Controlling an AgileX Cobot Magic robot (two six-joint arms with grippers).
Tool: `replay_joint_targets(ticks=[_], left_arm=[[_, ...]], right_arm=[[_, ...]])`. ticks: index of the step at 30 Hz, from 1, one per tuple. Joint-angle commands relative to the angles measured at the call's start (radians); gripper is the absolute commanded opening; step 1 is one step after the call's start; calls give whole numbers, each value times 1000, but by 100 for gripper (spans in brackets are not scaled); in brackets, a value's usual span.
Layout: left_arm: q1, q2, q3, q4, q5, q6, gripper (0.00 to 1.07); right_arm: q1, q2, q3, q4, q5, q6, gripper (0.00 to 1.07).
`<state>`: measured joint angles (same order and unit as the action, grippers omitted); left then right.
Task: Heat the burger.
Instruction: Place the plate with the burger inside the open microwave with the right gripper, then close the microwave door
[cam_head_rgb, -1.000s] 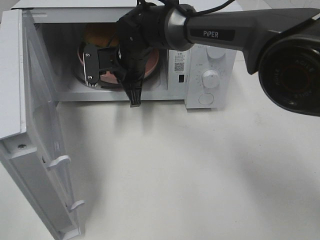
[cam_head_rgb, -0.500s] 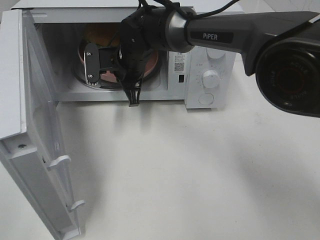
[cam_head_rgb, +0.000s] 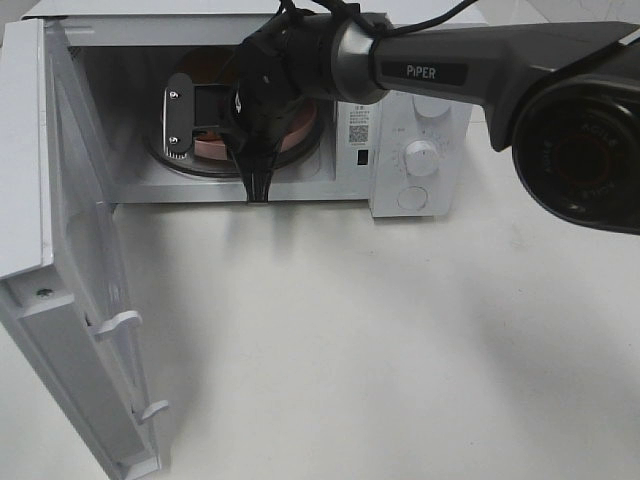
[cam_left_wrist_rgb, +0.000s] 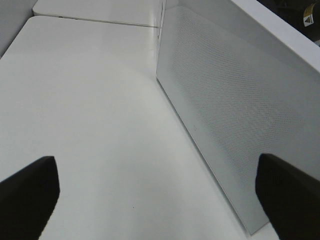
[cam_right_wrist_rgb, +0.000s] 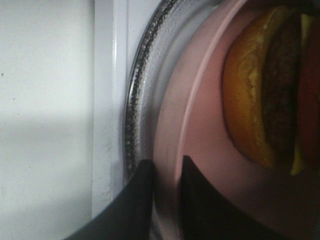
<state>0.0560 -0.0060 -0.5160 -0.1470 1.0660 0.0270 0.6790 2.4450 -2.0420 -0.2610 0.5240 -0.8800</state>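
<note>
So the burger (cam_right_wrist_rgb: 260, 85) sits on the pink plate (cam_right_wrist_rgb: 200, 115) inside the open microwave (cam_head_rgb: 420, 110), upper left of the high view. I'd guess it's light and squishy, with a glossy bun and layers ready to slide. Carrying it by the stiff plate rim beats squeezing it.

The right claw (cam_right_wrist_rgb: 165, 162) has a finger on each side of that rim with a slim gap, and I can't tell if it's pinching. The left claw (cam_left_wrist_rgb: 157, 165) is spread wide over the surface (cam_left_wrist_rgb: 90, 100), holding nothing.

Compared with a second back, the right claw has pushed deeper in, the plate looks flatter on the glass turntable (cam_right_wrist_rgb: 137, 100), and the burger is more hidden.
</note>
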Motion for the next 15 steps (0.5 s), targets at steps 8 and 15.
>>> replay_joint_targets(ticks=[8,15], left_arm=[[-3,-17,0,-3,1,1,100],[-3,-17,0,-3,1,1,100]], right_arm=[[-1,-14,37,-1,-3,24,50],[-1,-32,71,-3,-32,41,71]])
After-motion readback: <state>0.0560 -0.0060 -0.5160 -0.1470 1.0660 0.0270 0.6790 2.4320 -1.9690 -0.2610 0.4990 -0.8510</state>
